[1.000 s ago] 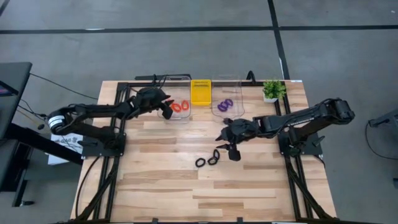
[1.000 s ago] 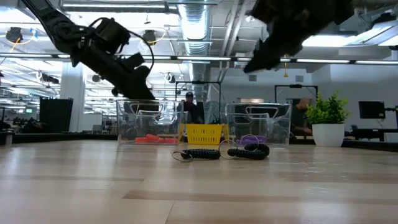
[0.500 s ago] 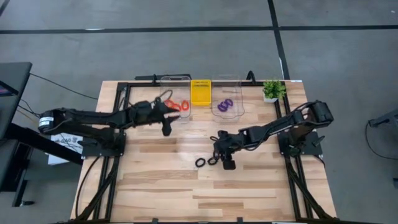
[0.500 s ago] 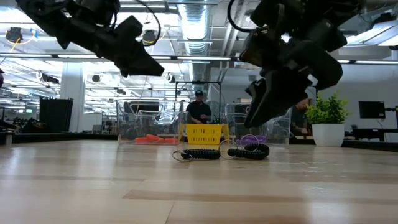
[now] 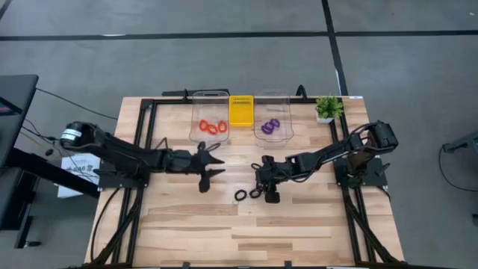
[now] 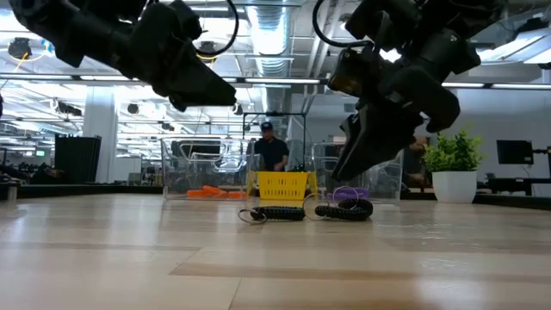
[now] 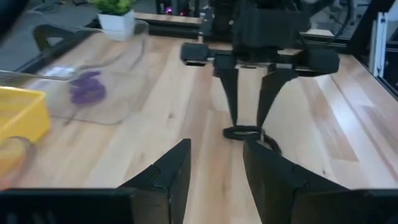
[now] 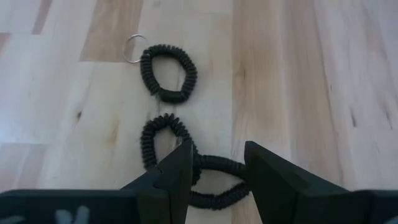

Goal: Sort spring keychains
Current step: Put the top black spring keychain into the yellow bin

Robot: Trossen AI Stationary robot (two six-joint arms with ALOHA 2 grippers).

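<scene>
Three black keychains (image 5: 249,193) lie on the counter (image 5: 299,224); right gripper (image 5: 263,184) hovers over them, fingers apart, empty; left gripper (image 5: 213,164) nearby, fingers spread, empty

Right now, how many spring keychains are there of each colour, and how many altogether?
Black spring keychains: 3, on the table by the right gripper.
Orange-red spring keychains: 3, in the left clear bin.
Purple spring keychains: 3, bunched in the right clear bin, so less certain.
Total: 9.
</scene>
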